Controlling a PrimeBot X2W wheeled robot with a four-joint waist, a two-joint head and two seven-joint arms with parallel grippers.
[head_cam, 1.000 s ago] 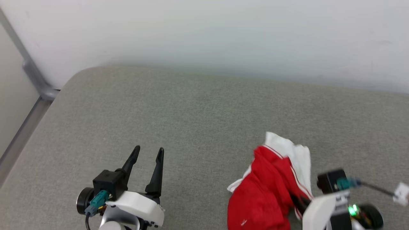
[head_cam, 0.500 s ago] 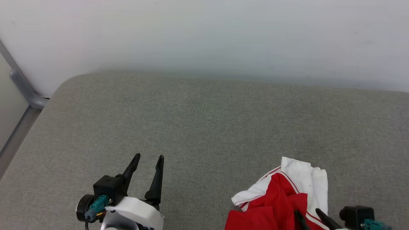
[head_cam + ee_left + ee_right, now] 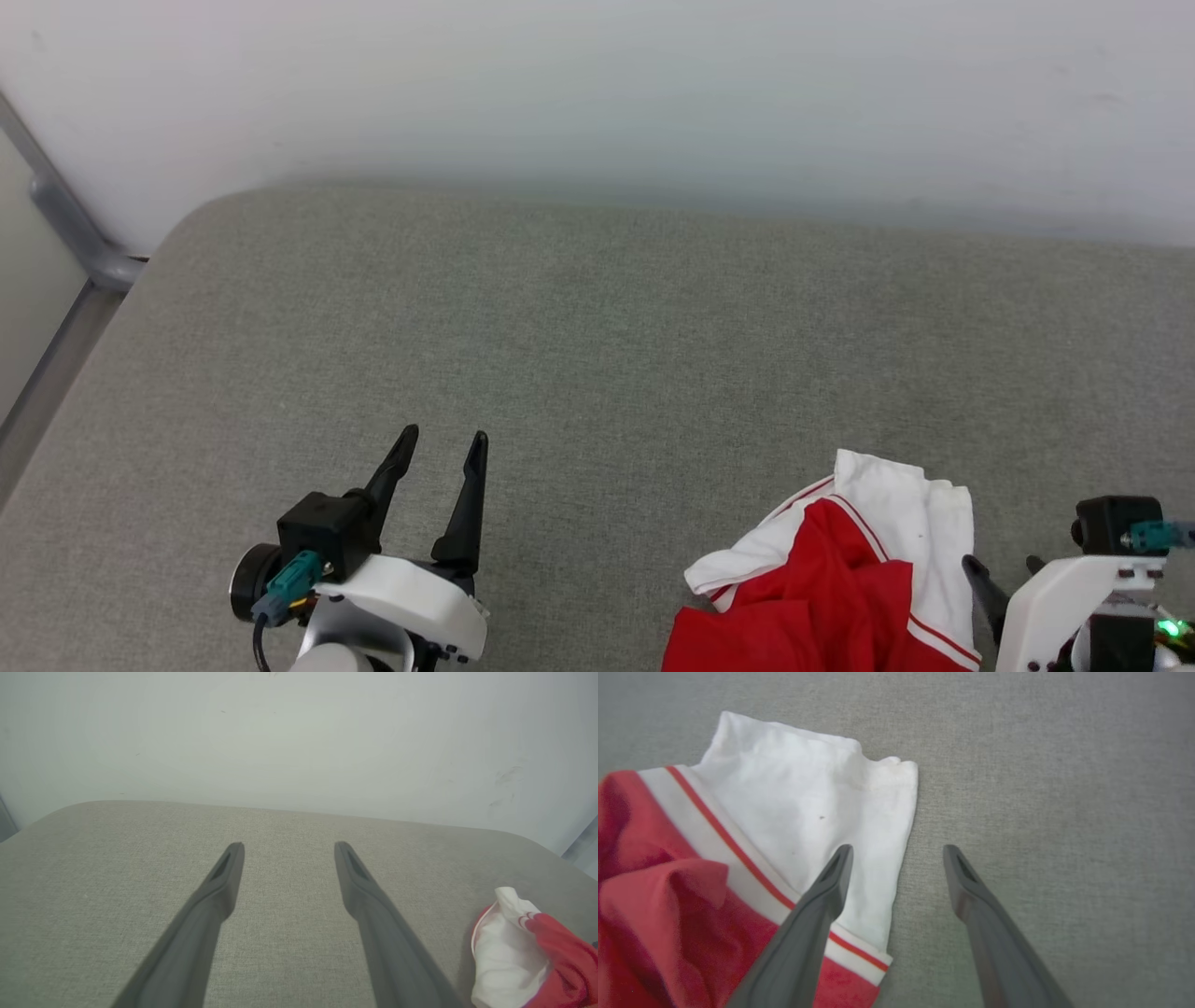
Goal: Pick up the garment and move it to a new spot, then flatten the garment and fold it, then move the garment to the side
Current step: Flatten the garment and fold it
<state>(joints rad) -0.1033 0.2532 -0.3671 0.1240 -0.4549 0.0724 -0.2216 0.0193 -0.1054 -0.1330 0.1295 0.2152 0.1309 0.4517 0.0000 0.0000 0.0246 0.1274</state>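
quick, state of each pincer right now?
Left pincer: open, holding nothing.
Right pincer: open, holding nothing, poised at the shirt's white edge.

You have one garment [image 3: 840, 579], a single red-and-white heap, on one grey padded surface [image 3: 597, 327]. You have two grippers in sight, the left gripper [image 3: 443, 434] and the right gripper [image 3: 1001, 562], with two dark fingers [image 3: 224, 877] apiece, four in all. One grey rail [image 3: 65, 224] stands at the far left corner.
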